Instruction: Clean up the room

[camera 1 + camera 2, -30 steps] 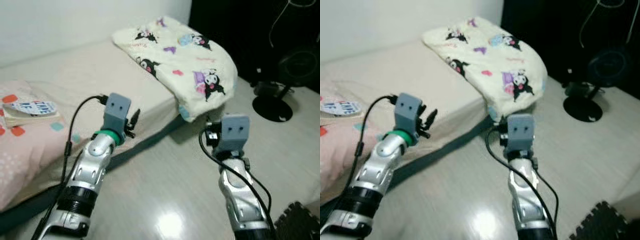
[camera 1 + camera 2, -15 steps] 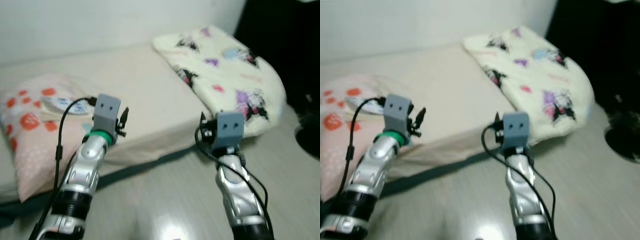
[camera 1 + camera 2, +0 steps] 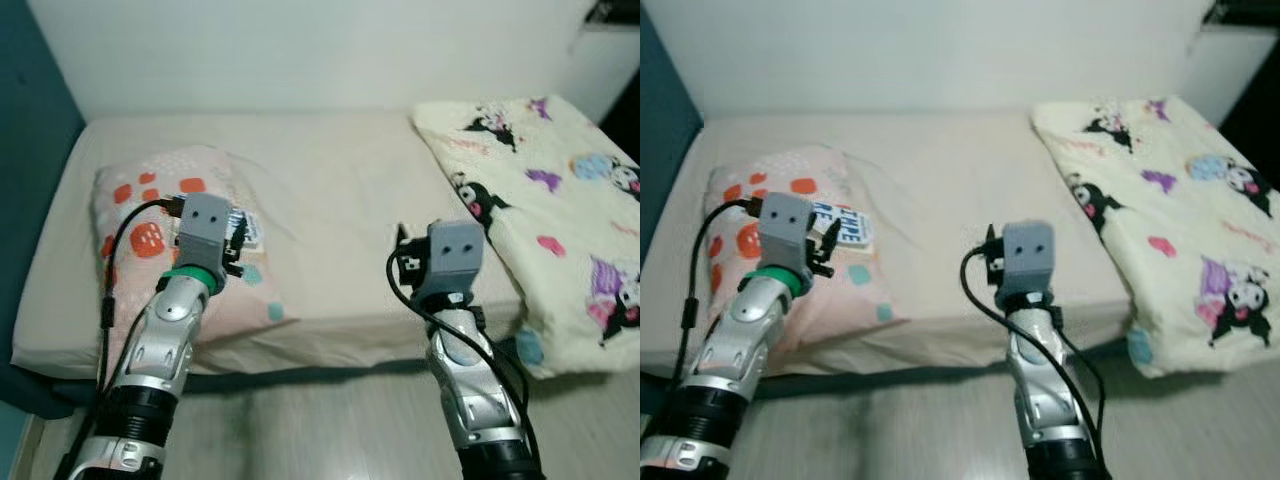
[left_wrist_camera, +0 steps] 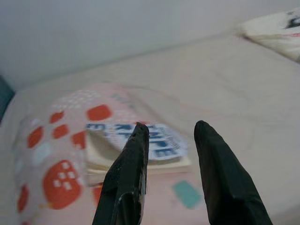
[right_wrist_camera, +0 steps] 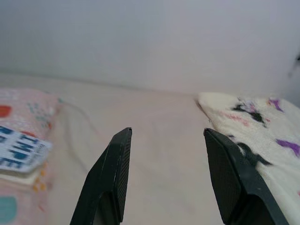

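A book point(image 4: 140, 150) with blue letters, not fully readable, is seen just ahead of the left claw point(image 4: 171, 136), on the pillow point(image 3: 150, 215). Both claws are held open and empty; the right claw point(image 5: 166, 140) faces bare bed point(image 3: 340, 200), beside the cartoon-printed blanket point(image 3: 560, 210).

Bed point(image 3: 330, 210) — pillow point(image 3: 150, 215), blanket point(image 3: 560, 200).

A bedroom in a home — a low bed point(image 3: 330, 200) with a beige sheet stands against a plain white wall point(image 3: 300, 50), with a patterned pillow point(image 3: 170, 250) at one end and a cartoon-print blanket point(image 3: 550, 210) folded at the other, over a pale wood floor point(image 3: 320, 430).
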Tool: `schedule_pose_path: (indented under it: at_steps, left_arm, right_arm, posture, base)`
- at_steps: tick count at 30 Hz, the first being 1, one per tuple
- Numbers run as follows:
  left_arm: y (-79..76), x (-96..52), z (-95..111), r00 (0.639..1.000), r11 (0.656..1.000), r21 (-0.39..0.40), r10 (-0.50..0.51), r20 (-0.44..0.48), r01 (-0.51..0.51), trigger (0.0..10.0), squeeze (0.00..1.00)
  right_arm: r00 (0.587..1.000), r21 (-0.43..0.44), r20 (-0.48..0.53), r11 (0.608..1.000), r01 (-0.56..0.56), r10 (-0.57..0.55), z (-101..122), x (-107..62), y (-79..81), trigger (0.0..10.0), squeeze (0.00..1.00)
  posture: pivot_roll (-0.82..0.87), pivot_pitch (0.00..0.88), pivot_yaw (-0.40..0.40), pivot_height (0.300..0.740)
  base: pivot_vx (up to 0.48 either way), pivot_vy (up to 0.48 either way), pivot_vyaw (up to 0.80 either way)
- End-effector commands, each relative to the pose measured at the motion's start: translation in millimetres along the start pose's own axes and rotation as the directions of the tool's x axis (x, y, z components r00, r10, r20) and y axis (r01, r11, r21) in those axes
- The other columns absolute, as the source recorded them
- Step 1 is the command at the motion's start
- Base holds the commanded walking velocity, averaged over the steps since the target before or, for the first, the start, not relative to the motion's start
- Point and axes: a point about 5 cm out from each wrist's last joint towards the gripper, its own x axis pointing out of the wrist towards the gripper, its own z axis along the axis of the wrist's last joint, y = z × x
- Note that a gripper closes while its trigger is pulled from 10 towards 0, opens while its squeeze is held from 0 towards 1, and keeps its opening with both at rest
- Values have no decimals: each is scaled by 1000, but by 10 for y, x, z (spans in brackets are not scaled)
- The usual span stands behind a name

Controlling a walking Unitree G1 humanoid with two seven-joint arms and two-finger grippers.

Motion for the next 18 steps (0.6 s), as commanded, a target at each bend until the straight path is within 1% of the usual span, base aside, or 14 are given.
schedule_pose_path:
  at_steps: [1,16,18]
  left_arm:
    - [14,-20,-43,1000,1000,0,5,-18,-5,10000,0]
    - [-12,16,-39,1000,1000,7,-16,-27,16,10000,0]
    - [-14,19,-42,999,1000,3,-18,-33,19,10000,0]
  right_arm:
    - [1000,6,-24,1000,6,-6,-61,-38,2,10000,0]
    - [999,0,-25,1000,27,-27,-81,-68,-23,10000,0]
    - [999,-2,-25,1000,28,-28,-83,-74,-26,10000,0]
  posture:
    - [-46,97,57,721]
    - [-57,101,70,721]
    - [-58,104,72,721]
  base:
    - [416,0,0]
    - [407,0,0]
    - [0,0,0]
